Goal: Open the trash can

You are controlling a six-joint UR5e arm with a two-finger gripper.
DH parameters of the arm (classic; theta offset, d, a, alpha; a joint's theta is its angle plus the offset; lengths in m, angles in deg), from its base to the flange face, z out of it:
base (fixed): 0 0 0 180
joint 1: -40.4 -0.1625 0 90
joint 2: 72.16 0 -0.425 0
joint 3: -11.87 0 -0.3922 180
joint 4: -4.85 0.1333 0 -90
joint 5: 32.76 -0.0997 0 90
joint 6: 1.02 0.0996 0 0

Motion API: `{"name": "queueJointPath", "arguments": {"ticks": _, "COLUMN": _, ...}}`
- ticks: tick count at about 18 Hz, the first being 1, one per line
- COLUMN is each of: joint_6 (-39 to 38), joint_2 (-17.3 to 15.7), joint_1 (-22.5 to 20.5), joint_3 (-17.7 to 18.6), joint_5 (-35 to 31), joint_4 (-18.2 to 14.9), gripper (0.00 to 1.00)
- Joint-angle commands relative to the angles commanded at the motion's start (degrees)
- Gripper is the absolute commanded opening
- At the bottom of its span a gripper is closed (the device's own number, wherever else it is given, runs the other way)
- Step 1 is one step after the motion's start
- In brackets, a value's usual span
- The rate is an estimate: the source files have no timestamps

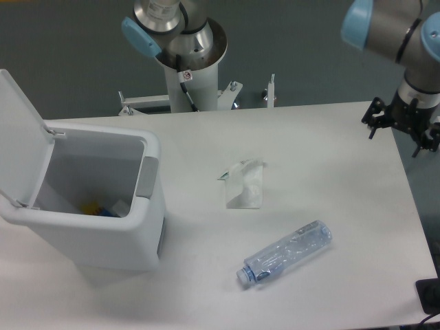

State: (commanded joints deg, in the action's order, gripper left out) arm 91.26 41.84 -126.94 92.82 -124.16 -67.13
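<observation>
1. Camera view gives you the whole table from above, with the arm's base post at 12 o'clock behind its far edge.
2. Your trash can stands at 9 o'clock on the table, near the left edge, and it is the biggest thing you see.
3. Its lid is swung up on the left side, standing steeply, so the can is open.
4. You can see a grey tab on the can's right rim, and some small yellow and blue bits lying at the bottom inside.
5. Your gripper hangs at 3 o'clock, over the table's far right edge, well apart from the can.
6. Its fingers are spread wide and hold nothing.
7. Look near the middle of the table for a crumpled clear wrapper, lying flat.
8. At 5 o'clock from that wrapper lies a clear bottle on its side, its blue cap end pointing toward 8 o'clock.
</observation>
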Motion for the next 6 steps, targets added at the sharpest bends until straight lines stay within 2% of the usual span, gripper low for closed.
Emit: {"name": "queueJointPath", "arguments": {"ticks": 6, "joint_6": -0.1, "joint_2": -0.1, "joint_1": 0.4, "joint_3": 1.0, "joint_5": -0.4, "joint_4": 0.8, "gripper": 1.00}}
